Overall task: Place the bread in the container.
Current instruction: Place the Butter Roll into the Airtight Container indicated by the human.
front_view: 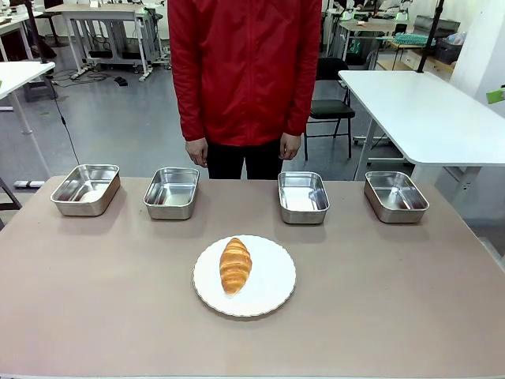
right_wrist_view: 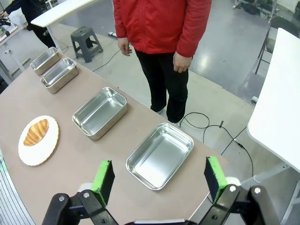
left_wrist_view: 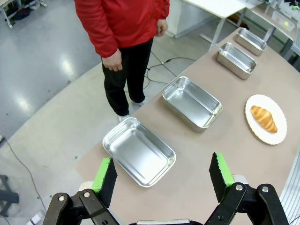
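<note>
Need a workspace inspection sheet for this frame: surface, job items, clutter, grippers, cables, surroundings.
Surface: brown table, no spills seen.
Job's things: bread lies on a round white plate at the near middle. Along the far edge stand the far-left container, left-middle container, right-middle container and far-right container, none holding bread.
Clutter: nothing seen.
Grippers: left gripper open, above the table's left end; right gripper open, above its right end; both hold nothing.
Cables: thin black cable on the floor beyond the table; none seen on the table.
Surroundings: person in a red jacket at the far side, hands down; white table and chair behind.
</note>
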Action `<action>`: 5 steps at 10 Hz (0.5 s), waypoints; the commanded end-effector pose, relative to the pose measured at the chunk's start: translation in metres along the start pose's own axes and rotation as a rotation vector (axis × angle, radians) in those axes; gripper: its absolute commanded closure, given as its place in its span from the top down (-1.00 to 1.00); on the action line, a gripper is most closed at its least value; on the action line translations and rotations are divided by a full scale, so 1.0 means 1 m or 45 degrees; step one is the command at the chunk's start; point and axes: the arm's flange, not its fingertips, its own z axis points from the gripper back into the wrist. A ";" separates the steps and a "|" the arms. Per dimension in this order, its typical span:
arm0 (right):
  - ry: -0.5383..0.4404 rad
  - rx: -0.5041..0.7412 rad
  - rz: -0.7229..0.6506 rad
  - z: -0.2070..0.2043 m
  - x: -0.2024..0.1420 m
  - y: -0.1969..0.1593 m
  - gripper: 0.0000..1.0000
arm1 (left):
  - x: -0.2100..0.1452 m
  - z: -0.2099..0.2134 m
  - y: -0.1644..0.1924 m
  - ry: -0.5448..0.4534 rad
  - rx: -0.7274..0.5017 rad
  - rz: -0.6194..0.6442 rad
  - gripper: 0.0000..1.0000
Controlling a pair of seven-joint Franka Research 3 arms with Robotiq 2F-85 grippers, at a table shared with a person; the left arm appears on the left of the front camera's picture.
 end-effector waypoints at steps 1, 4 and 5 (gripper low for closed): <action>-0.005 0.003 0.004 0.000 0.001 0.001 1.00 | -0.001 0.001 0.000 -0.014 -0.013 -0.012 1.00; -0.005 0.003 0.004 0.000 0.001 0.001 1.00 | -0.001 0.001 0.000 -0.014 -0.013 -0.012 1.00; -0.005 0.003 0.004 0.000 0.001 0.001 1.00 | -0.001 0.001 0.000 -0.014 -0.013 -0.012 1.00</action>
